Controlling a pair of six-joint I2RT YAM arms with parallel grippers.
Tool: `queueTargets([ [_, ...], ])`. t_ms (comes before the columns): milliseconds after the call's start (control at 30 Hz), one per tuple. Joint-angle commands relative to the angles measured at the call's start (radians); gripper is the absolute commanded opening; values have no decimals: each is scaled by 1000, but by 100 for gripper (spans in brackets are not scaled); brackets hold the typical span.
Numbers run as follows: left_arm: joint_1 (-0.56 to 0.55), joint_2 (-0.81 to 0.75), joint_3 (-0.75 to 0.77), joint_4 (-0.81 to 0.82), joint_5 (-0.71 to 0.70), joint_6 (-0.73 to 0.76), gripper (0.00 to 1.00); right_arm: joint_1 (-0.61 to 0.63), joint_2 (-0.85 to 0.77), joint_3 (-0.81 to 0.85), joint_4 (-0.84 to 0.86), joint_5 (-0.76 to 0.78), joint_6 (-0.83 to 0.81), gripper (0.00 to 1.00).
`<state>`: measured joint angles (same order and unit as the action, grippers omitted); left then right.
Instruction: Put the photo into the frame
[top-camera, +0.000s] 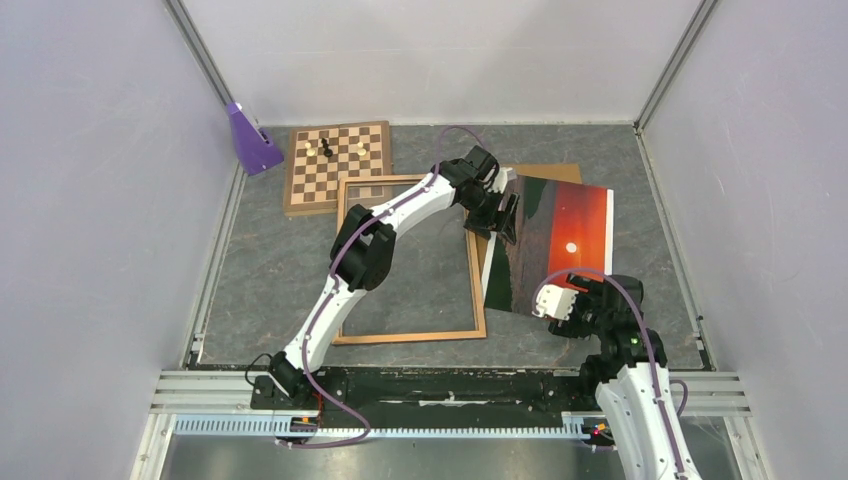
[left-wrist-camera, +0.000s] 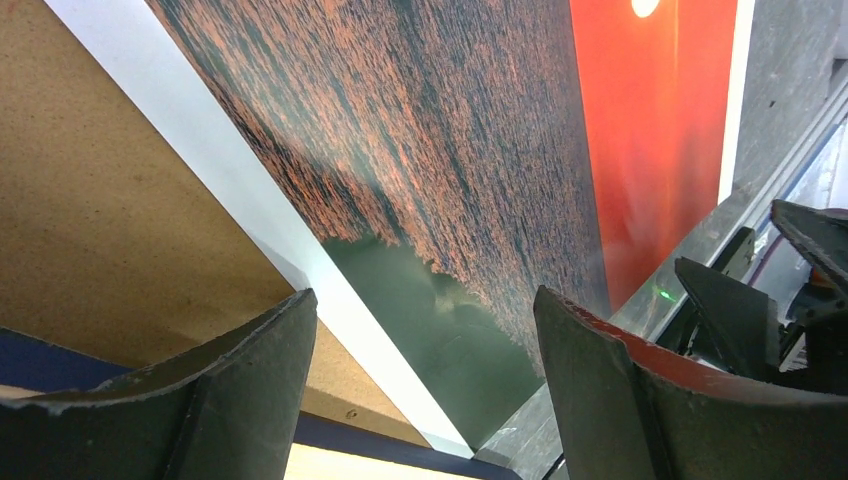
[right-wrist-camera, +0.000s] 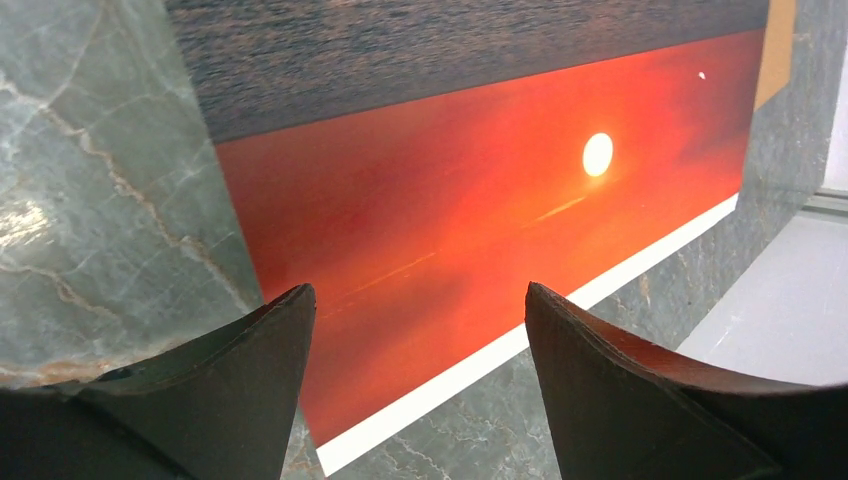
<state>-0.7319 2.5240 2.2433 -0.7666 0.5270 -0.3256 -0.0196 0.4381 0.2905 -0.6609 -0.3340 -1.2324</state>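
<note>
The photo (top-camera: 555, 245), a sunset print, lies face up on the table right of the frame (top-camera: 410, 336). Its far end rests on a brown backing board (top-camera: 545, 172), and its near left corner reaches the frame's right rail. The frame lies flat with its light wood side up. My left gripper (top-camera: 500, 215) hovers open over the photo's left edge. In the left wrist view the photo (left-wrist-camera: 450, 130) shows between the spread jaws of the empty left gripper (left-wrist-camera: 425, 320). My right gripper (top-camera: 562, 300) is open over the photo's near right corner. In the right wrist view the photo (right-wrist-camera: 450, 200) lies below the empty right gripper (right-wrist-camera: 420, 300).
A chessboard (top-camera: 337, 165) with a few pieces lies at the back left, its near edge under the frame's far rail. A purple block (top-camera: 250, 140) stands in the back left corner. Walls close in the table on three sides. The backing board (left-wrist-camera: 110, 200) fills the left wrist view's left side.
</note>
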Motion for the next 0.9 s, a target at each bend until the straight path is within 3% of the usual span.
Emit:
queueTargets([
  [0,9,45,-30,1,45,-48,86,7,-31,-6,-77,3,-91,80],
  [400,8,55,-97,76,42,-123,86,9,-29,16,-252,-62,-258,82],
  [667,9,32,-119,76,57,-126,86,8,-48,-53,-148,9,-274,79],
  [867,9,19,-120,75,75,-126,86,8,-109,-125,-84,45,-310,70],
])
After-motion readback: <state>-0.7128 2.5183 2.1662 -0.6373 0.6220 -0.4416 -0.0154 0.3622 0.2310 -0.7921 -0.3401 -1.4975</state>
